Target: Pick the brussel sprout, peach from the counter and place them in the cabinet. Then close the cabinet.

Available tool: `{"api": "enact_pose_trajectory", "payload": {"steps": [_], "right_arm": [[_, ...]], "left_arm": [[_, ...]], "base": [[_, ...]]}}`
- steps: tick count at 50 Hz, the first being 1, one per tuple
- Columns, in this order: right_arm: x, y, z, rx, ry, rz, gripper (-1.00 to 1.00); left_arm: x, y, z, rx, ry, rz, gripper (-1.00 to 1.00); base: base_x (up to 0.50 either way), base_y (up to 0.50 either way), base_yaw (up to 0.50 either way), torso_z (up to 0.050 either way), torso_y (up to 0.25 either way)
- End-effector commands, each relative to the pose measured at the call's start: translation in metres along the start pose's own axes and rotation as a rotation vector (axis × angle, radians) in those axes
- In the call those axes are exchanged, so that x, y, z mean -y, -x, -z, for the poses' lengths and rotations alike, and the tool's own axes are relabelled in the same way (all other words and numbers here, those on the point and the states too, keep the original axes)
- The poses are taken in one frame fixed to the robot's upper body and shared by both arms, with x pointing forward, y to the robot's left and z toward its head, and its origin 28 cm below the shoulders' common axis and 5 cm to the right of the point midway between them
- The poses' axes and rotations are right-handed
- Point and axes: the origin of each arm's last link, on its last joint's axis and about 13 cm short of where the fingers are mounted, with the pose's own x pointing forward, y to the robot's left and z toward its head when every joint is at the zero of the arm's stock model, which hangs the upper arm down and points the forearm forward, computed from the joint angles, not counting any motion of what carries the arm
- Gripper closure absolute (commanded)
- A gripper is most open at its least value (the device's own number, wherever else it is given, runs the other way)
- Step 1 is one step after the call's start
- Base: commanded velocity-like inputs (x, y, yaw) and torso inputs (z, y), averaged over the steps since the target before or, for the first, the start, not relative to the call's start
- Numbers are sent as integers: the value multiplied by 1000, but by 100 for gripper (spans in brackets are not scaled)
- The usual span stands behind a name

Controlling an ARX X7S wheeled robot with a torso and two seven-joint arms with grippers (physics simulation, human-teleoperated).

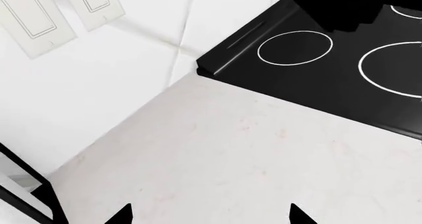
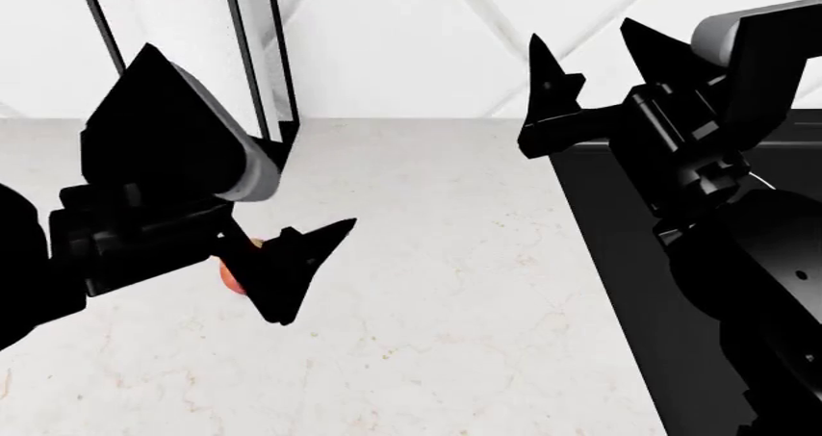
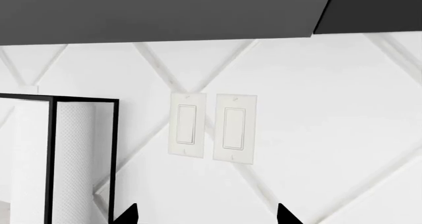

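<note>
Only a small red-orange sliver of the peach (image 2: 231,277) shows on the white counter (image 2: 437,301), mostly hidden behind my left gripper (image 2: 312,270). That gripper hangs high over the counter, open, with nothing between its fingers. In the left wrist view the left gripper (image 1: 211,215) shows only bare counter (image 1: 231,150) between its two tips. My right gripper (image 2: 584,34) is raised high at the right, open and empty, and in the right wrist view the right gripper (image 3: 207,215) faces the wall. The brussel sprout is out of view, and the cabinet's dark underside shows overhead in the right wrist view.
A black stovetop (image 2: 598,292) with white rings (image 1: 295,47) borders the counter on the right. A black-framed stand (image 2: 257,61) holding a white roll (image 3: 82,159) stands at the back wall. Two wall switches (image 3: 211,127) sit on the tiled wall under dark overhead panels (image 3: 165,11).
</note>
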Motion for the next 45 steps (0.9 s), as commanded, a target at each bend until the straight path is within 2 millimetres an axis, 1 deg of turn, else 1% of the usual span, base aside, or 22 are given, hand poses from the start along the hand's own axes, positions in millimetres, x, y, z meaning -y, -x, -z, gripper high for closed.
{"api": "enact_pose_trajectory", "payload": {"steps": [1, 13, 22, 45], "right_arm": [[0, 0, -1, 1, 1, 1, -100], [-1, 0, -1, 3, 1, 1, -100], [-1, -1, -1, 2, 0, 0, -100], [-1, -1, 1, -1, -1, -4, -100]], "left_arm": [[-5, 5, 5, -53, 17, -28, -100], [-11, 8, 13, -96, 46, -62, -100], [-8, 10, 17, -132, 59, -49, -100], [-11, 0, 32, -209, 58, -68, -100]], "base": [[0, 0, 0, 0, 0], [0, 0, 0, 0, 0], [0, 0, 0, 0, 0], [0, 0, 0, 0, 0]]}}
